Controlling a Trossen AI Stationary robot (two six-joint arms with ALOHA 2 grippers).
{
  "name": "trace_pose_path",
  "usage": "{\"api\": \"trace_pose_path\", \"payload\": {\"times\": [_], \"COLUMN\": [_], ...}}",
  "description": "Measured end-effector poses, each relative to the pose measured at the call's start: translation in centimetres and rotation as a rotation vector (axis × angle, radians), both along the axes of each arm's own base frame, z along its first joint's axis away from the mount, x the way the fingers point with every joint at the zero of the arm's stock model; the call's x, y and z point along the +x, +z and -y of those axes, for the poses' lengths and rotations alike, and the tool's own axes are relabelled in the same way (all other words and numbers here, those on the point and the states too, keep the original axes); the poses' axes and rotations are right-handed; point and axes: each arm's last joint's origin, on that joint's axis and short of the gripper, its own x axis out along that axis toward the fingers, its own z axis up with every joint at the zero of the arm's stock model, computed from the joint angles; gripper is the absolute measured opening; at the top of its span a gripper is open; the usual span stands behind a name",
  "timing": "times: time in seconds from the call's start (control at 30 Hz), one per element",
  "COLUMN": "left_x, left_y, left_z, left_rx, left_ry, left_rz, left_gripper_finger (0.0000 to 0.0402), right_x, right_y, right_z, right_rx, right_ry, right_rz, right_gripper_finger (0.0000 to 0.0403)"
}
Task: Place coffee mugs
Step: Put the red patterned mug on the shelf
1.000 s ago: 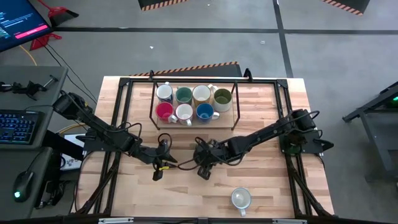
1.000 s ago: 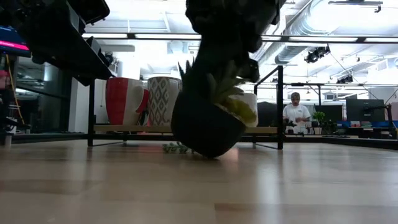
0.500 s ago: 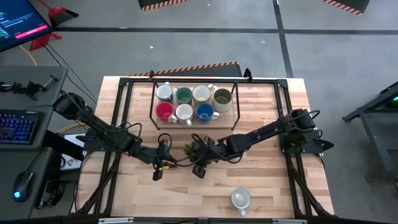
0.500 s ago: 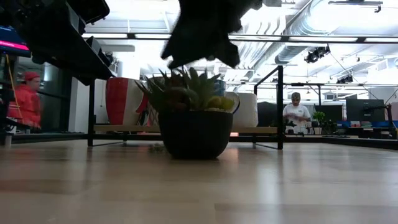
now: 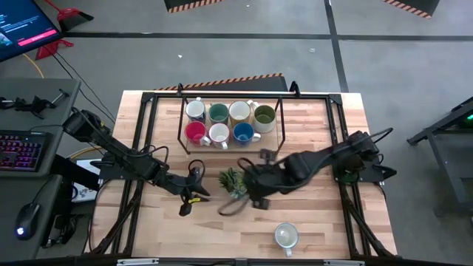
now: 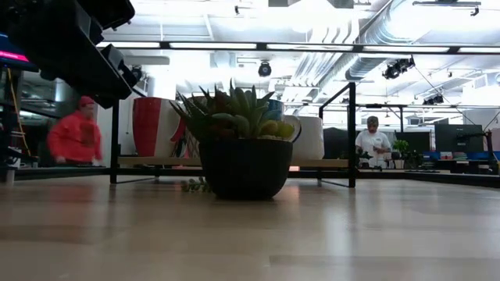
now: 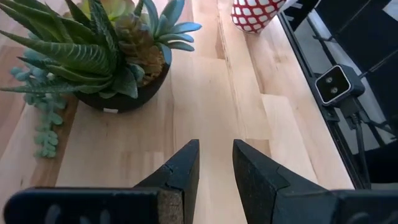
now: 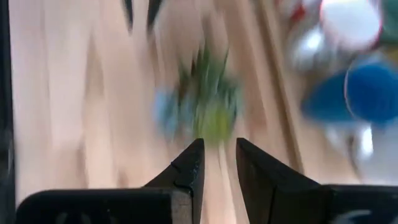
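Right wrist view blurred, mugs there only smears. Seven ceramic coffee mugs packed on black wire rack at table's far side; eighth white mug alone near front edge. Spiky green plant in dark pot between left gripper and right gripper, hiding rack mugs in low view; both jaws slightly apart, empty

No readable text anywhere.
The monitor beside the worktop shows lines of writing and a pink bar, all too small to make out; the mugs, the plant pot and the small grey box carry no legible label, brand or number.
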Motion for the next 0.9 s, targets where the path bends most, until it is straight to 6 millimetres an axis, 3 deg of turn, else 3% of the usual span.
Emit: {"api": "trace_pose_path", "payload": {"times": [0.17,0.3,0.5,0.7,0.9], "left_x": [-0.2,-0.5,-1.9,-4.4,-5.9], "left_y": [-0.2,-0.2,0.7,3.3,4.0], "left_z": [0.1,0.4,0.6,0.8,2.2], "left_rx": [0.006,-0.037,-0.153,-0.261,-0.367], "left_ry": [-0.007,-0.024,-0.010,0.042,0.097], "left_rz": [-0.021,-0.053,-0.123,-0.215,-0.258], "left_gripper_finger": [0.0087,0.0087,0.0087,0.0087,0.0087], "right_x": [-4.4,-6.8,-14.3,-21.0,-24.7], "right_y": [0.9,1.4,1.5,-0.9,-5.1], "right_z": [-1.3,-2.5,-2.0,-0.9,-1.5], "right_rx": [0.006,0.022,0.053,0.207,0.405], "right_ry": [-0.023,0.018,-0.095,-0.126,-0.056], "right_rz": [-0.295,-0.260,-0.184,-0.155,-0.199], "right_gripper_finger": [0.0071,0.0071,0.0071,0.0071,0.0071]}}
